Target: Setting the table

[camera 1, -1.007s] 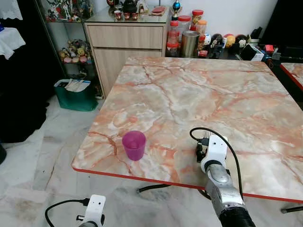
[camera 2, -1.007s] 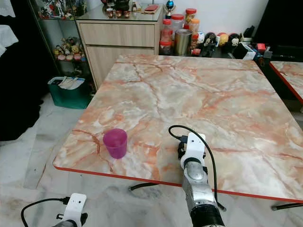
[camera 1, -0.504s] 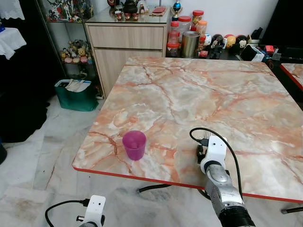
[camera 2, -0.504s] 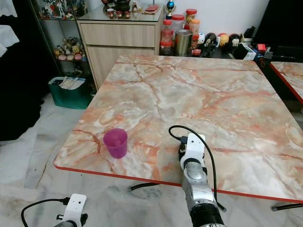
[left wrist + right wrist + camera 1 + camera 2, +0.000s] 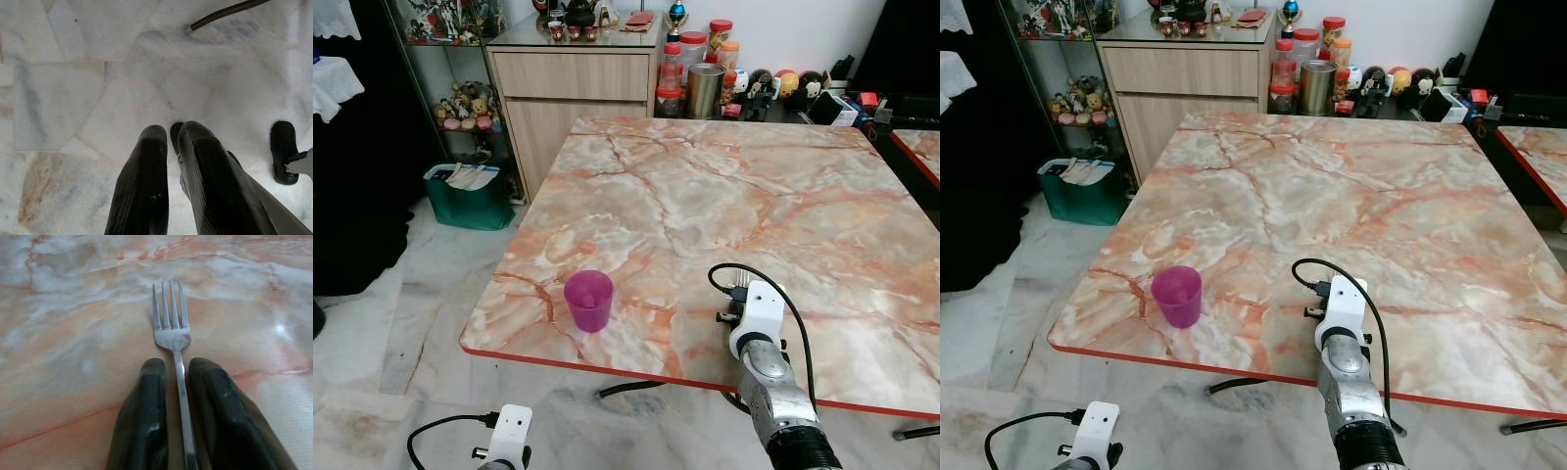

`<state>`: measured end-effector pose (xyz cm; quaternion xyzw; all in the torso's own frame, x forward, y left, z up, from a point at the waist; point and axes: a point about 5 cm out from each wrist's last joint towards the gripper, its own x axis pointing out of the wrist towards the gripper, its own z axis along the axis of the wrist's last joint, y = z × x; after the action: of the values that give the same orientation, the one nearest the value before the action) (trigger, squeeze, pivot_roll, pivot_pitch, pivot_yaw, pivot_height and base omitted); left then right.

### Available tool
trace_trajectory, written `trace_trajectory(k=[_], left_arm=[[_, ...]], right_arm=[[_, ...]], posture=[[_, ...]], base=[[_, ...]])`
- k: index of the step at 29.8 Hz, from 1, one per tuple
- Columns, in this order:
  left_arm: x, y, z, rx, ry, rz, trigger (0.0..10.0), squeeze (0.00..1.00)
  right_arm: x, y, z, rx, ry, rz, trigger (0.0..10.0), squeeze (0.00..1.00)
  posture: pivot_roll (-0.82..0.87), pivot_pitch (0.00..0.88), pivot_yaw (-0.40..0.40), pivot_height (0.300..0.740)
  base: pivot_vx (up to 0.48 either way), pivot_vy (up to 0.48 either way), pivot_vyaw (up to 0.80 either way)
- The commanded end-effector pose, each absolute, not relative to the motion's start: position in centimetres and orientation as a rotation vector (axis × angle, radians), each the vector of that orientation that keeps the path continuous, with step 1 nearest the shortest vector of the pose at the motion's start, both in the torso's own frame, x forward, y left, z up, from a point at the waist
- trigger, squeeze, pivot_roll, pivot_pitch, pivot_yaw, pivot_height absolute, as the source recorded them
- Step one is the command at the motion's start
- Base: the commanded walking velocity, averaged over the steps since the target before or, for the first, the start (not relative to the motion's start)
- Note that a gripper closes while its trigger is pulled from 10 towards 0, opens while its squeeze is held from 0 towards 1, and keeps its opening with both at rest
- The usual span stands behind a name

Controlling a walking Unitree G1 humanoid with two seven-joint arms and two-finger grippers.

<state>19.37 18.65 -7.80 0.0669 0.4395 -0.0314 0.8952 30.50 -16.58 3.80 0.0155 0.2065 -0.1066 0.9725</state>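
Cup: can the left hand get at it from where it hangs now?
Probably not as it stands. The left hand hangs low over the floor, below the table edge, while the cup stands on top near that edge. Nothing blocks the cup; the arm would have to rise first.

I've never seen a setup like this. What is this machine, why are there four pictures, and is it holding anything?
It is a humanoid robot setting a table. Two pictures come from cameras in its head, looking down at the pink marble-patterned table, where a purple plastic cup stands near the front edge. The other two come from cameras on its wrists. The right hand has its two black fingers open around the handle of a silver metal fork lying on the table. The left hand hangs idle over the white tiled floor.
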Motion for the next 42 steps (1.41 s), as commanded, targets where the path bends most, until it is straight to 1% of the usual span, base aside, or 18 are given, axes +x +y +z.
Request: trace_trajectory(k=[1, 19, 21, 22, 23, 24, 25, 28, 35, 36, 42], left_arm=[[19.0, 18.8, -8.0, 0.140, 0.936, -0.065, 10.0, 0.00], [19.0, 18.5, -8.1, 0.135, 0.942, -0.072, 10.0, 0.00], [19.0, 18.5, -8.1, 0.144, 0.938, -0.062, 10.0, 0.00], [19.0, 18.5, -8.1, 0.144, 0.938, -0.062, 10.0, 0.00], [19.0, 18.6, -8.0, 0.146, 0.935, -0.059, 10.0, 0.00], [19.1, 18.6, -8.0, 0.148, 0.932, -0.057, 10.0, 0.00], [19.1, 18.6, -8.0, 0.148, 0.932, -0.057, 10.0, 0.00], [19.4, 18.8, -7.8, 0.154, 0.923, -0.043, 10.0, 0.00], [19.4, 18.7, -7.8, 0.154, 0.918, -0.040, 10.0, 0.00], [19.4, 18.6, -7.8, 0.157, 0.917, -0.041, 10.0, 0.00], [19.2, 18.6, -7.9, 0.161, 0.919, -0.038, 10.0, 0.00]], right_arm=[[30.2, -16.6, 3.1, 0.042, 0.460, -0.218, 0.0, 0.00], [30.3, -16.4, 3.4, 0.040, 0.442, -0.198, 0.0, 0.00], [31.0, -15.8, 4.7, 0.041, 0.352, -0.158, 0.0, 0.00], [31.0, -15.8, 4.7, 0.041, 0.352, -0.158, 0.0, 0.00], [31.2, -15.6, 5.3, 0.029, 0.311, -0.139, 2.7, 0.00], [31.4, -15.4, 5.8, 0.031, 0.275, -0.126, 10.0, 0.00], [31.4, -15.4, 5.8, 0.031, 0.275, -0.126, 10.0, 0.00], [32.2, -14.9, 8.0, 0.052, 0.158, -0.101, 10.0, 0.00], [32.6, -14.7, 9.3, -0.008, 0.093, -0.067, 10.0, 0.00], [32.7, -14.5, 10.0, -0.037, 0.057, -0.050, 10.0, 0.00], [32.8, -14.7, 10.8, -0.030, 0.020, -0.043, 10.0, 0.00]], posture=[[0.00, 0.000, 0.005, 0.736], [-0.01, 0.000, 0.005, 0.736], [-0.01, 0.000, 0.002, 0.736], [-0.01, 0.000, 0.002, 0.736], [-0.01, 0.000, 0.002, 0.736], [-0.01, 0.000, 0.002, 0.736], [-0.01, 0.000, 0.002, 0.736], [-0.01, 0.000, 0.000, 0.736], [-0.01, 0.000, -0.003, 0.736], [-0.02, 0.000, -0.003, 0.736], [-0.02, 0.000, -0.008, 0.736]], base=[[0.000, 0.000, 0.00], [0.000, 0.000, 0.00], [0.000, 0.000, 0.00], [0.000, 0.000, 0.00], [0.000, 0.000, 0.00], [0.000, 0.000, 0.00], [0.000, 0.000, 0.00], [0.000, 0.000, 0.00], [0.000, 0.000, 0.00], [0.000, 0.000, 0.00], [0.000, 0.000, 0.00]])
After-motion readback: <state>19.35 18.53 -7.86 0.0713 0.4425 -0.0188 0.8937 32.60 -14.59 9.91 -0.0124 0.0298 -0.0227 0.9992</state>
